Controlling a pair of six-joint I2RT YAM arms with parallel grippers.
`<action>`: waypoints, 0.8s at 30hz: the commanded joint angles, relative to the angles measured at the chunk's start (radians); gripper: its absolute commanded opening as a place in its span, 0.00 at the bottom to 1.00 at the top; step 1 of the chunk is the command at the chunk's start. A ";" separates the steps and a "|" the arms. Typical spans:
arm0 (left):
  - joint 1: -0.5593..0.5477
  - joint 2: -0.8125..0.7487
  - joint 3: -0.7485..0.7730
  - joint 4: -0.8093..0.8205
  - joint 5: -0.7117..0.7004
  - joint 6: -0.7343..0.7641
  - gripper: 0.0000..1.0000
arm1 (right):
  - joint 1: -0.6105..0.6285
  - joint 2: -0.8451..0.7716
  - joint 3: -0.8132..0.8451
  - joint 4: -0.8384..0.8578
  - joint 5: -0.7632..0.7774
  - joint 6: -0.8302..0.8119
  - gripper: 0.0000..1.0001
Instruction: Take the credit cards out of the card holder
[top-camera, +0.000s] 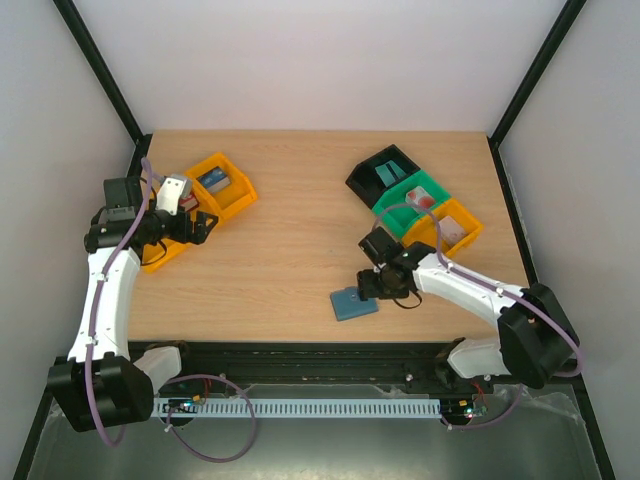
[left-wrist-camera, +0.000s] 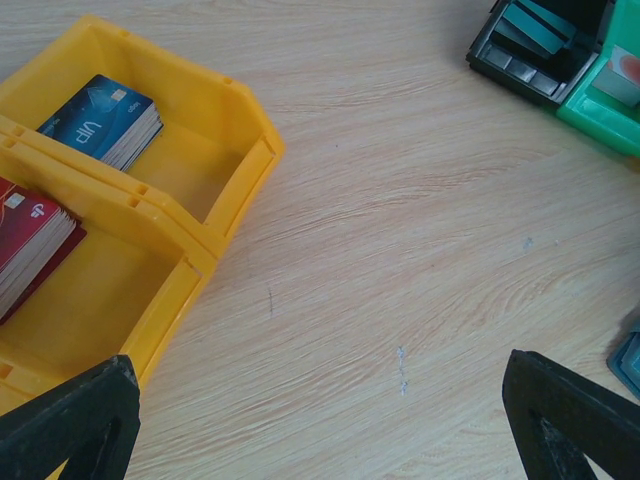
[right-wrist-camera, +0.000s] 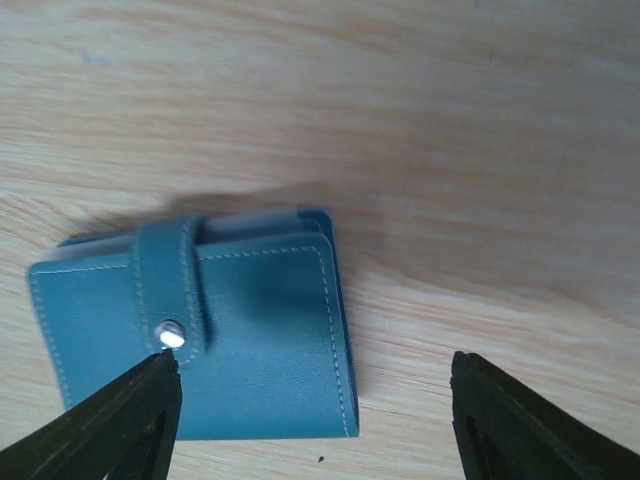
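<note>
On the wood-grain table (top-camera: 290, 200), near the front edge right of centre, the card holder (top-camera: 355, 303) lay flat and closed: blue-teal, leather-like, pale stitching along rounded edges, strap tab fastened by a small metal stud. Right gripper (top-camera: 375, 285) hung just above it, black tapered fingers (right-wrist-camera: 130, 420) spread wide to either side, clamping nothing; contact unclear. Behind stood a row of moulded plastic bins: black tray (top-camera: 365, 180) with thin dark teal credit cards (top-camera: 388, 173) leaning inside, then green tray (top-camera: 395, 212), then orange tray (top-camera: 470, 235). Far left, left gripper (top-camera: 200, 225) sat by the glossy yellow trays (top-camera: 235, 205), fingers (left-wrist-camera: 80, 420) wide apart over bare wood, holding nothing; blue card stack (left-wrist-camera: 105, 120) and red card stack (left-wrist-camera: 30, 245) lay in them
</note>
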 joint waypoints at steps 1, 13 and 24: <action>-0.001 -0.015 -0.008 -0.014 0.020 -0.007 0.99 | 0.005 -0.014 -0.094 0.133 -0.063 0.080 0.69; 0.000 -0.017 -0.013 -0.014 0.019 -0.005 0.99 | 0.004 -0.017 -0.259 0.412 -0.230 0.182 0.37; 0.000 -0.014 -0.010 -0.019 0.025 -0.009 1.00 | 0.005 -0.074 -0.296 0.681 -0.412 0.300 0.02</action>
